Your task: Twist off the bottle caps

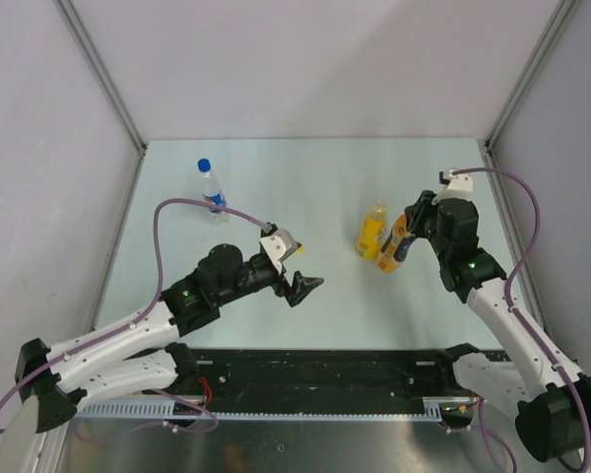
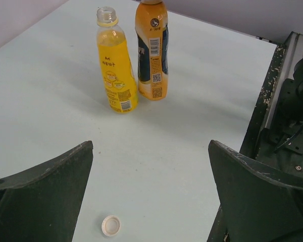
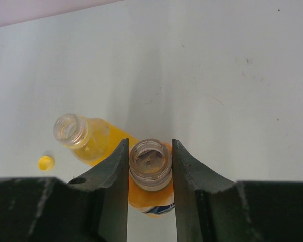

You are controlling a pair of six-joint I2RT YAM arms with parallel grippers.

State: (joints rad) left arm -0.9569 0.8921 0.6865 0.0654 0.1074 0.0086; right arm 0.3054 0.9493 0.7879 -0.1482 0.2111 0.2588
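Left arm stretches toward centre, left hand [image 1: 303, 288] fingers spread wide; right arm bends inward, right hand [image 3: 150, 151] clamped around the neck of the orange bottle [image 3: 148, 199].

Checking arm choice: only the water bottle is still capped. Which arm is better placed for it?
Left. The left pincer is open and free, on the water bottle's side; the right pincer is shut on the orange bottle.

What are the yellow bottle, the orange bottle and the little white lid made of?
The yellow bottle is likely clear plastic: its glossy wall is see-through at the neck. The orange bottle is probably plastic too, wrapped in a shiny printed label. The white cap looks like matte, opaque plastic.
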